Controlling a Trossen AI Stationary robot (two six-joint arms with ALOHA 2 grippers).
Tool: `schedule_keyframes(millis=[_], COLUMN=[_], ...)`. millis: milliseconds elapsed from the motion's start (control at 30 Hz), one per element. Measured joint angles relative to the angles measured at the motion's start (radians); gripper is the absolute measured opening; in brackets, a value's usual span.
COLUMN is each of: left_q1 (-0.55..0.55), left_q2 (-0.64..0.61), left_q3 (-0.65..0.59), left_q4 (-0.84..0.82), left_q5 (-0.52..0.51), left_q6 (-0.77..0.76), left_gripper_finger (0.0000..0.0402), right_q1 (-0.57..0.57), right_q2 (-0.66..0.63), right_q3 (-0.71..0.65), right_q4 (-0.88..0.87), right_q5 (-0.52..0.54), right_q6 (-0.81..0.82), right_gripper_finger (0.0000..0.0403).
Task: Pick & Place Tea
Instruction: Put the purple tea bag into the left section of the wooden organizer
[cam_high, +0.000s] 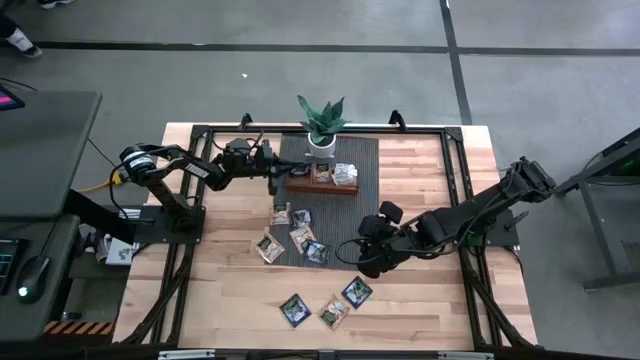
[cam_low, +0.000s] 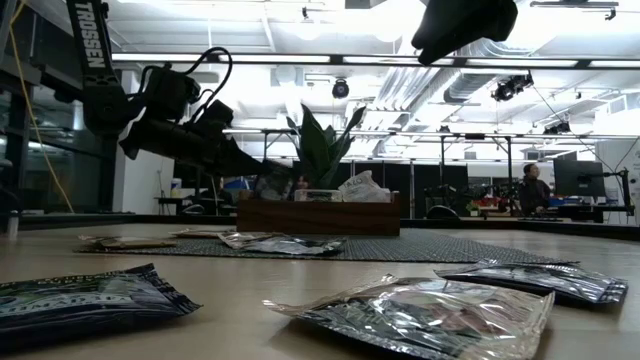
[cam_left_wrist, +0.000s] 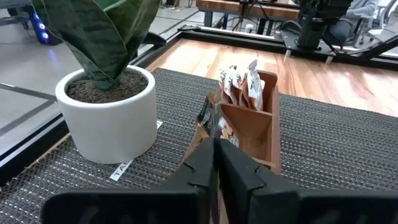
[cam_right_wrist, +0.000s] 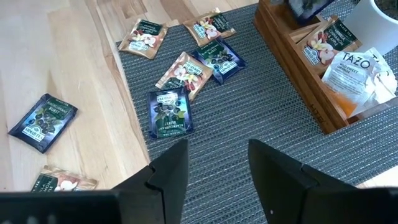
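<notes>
Tea sachets lie scattered flat: several on the dark mat (cam_high: 295, 228) and three on the bare wood (cam_high: 325, 305) near the front. The brown wooden tray (cam_high: 322, 186) sits on the mat in front of the plant and holds sachets in its middle (cam_right_wrist: 328, 38) and right (cam_right_wrist: 357, 71) compartments. My left gripper (cam_high: 279, 181) is at the tray's left end, shut on a dark sachet (cam_left_wrist: 210, 119). My right gripper (cam_right_wrist: 217, 167) hovers open above the mat's right part, with nothing between its fingers. My left gripper pinches the dark sachet between its two fingers (cam_left_wrist: 198, 163), on the sachet's near edge (cam_left_wrist: 214, 142). The fingers come nearly level from the table's left. The sachet stands on edge past the fingertips, at the tray's left end compartment (cam_left_wrist: 219, 134); I cannot tell whether it rests there.
A potted plant in a white pot (cam_left_wrist: 109, 115) stands right behind the tray's middle. A black frame (cam_high: 455, 180) runs around the tabletop. Bare wood (cam_high: 230, 290) lies at the front left.
</notes>
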Motion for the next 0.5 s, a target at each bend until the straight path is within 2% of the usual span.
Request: schedule_keyframes(millis=[300,500], left_q1=[0.000,-0.001], left_q2=[0.000,0.000], left_q3=[0.000,0.000], left_q4=[0.011,0.045], left_q5=[-0.046,0.037], left_q6=[0.004,-0.016], left_gripper_finger=[0.0134,0.0158], right_q1=[0.000,0.000], right_q2=[0.000,0.000], right_q3=[0.000,0.000], right_q4=[0.004,0.004], right_q5=[0.000,-0.008], right_q6=[0.000,0.001], right_gripper_finger=[0.0166,0.0168])
